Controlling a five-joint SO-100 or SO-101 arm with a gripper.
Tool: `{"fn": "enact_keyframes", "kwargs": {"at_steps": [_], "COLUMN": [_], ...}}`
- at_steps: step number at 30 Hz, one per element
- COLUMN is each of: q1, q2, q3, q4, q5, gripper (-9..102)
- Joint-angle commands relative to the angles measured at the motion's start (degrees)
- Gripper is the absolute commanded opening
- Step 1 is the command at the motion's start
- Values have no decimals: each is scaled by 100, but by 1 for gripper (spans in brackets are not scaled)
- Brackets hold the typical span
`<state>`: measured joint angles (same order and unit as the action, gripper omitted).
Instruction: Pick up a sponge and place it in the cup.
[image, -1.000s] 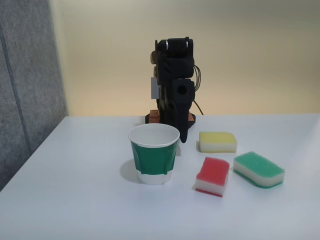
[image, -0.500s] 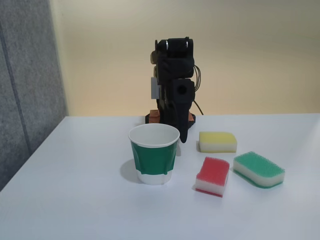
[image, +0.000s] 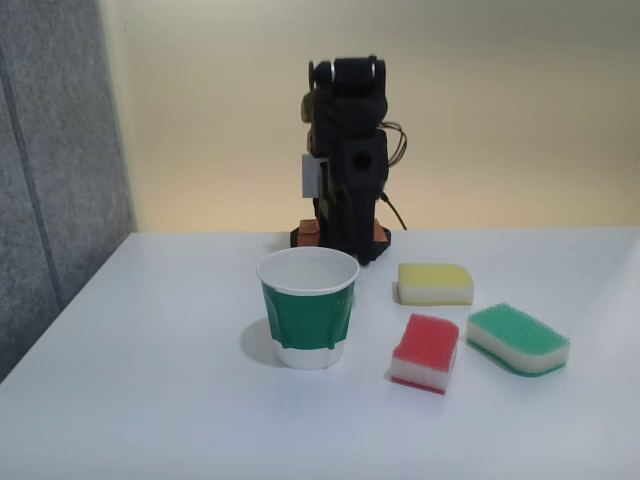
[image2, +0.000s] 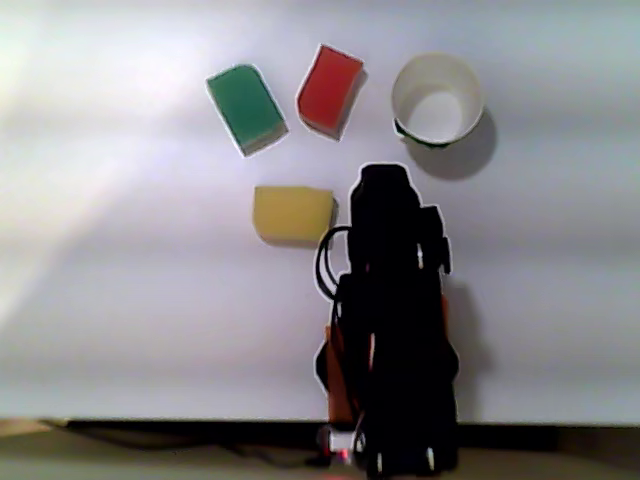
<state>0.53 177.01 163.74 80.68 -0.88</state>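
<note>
The red-topped sponge (image: 427, 345) (image2: 330, 88) lies flat on the white table, right of the cup in the fixed view. The green paper cup (image: 308, 320) (image2: 437, 100) stands upright with nothing inside it. My black arm is folded at the back of the table, its gripper (image: 366, 255) (image2: 383, 180) pointing down behind the cup. The fingers read as one dark mass with no gap between them and nothing held. The gripper stands apart from both the sponge and the cup.
A yellow-topped sponge (image: 435, 283) (image2: 291, 213) lies near the arm's base, and a green-topped sponge (image: 517, 338) (image2: 246, 108) lies beside the red one. A grey panel (image: 50, 180) borders the table (image: 150, 400) on the left in the fixed view.
The arm has lifted slightly, so the gripper tip now sits higher and further behind the cup. The sponges and the cup have not moved.
</note>
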Motion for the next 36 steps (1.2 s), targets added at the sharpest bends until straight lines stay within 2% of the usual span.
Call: {"fn": "enact_keyframes", "kwargs": {"at_steps": [1,11,21,28,33,36], "q1": [88,-316,-589,-765,-817,-844], "q2": [-747,-4474,-7172,-8262,-8499,-8569], "q3": [-536,-2813,-5186,-6319,-6732,-6812], "q4": [264,-712,-694,-677,-563,-659], "q5": [-88,-255,-105,378,527,527], "gripper": [0,3,11,16,18,22]}}
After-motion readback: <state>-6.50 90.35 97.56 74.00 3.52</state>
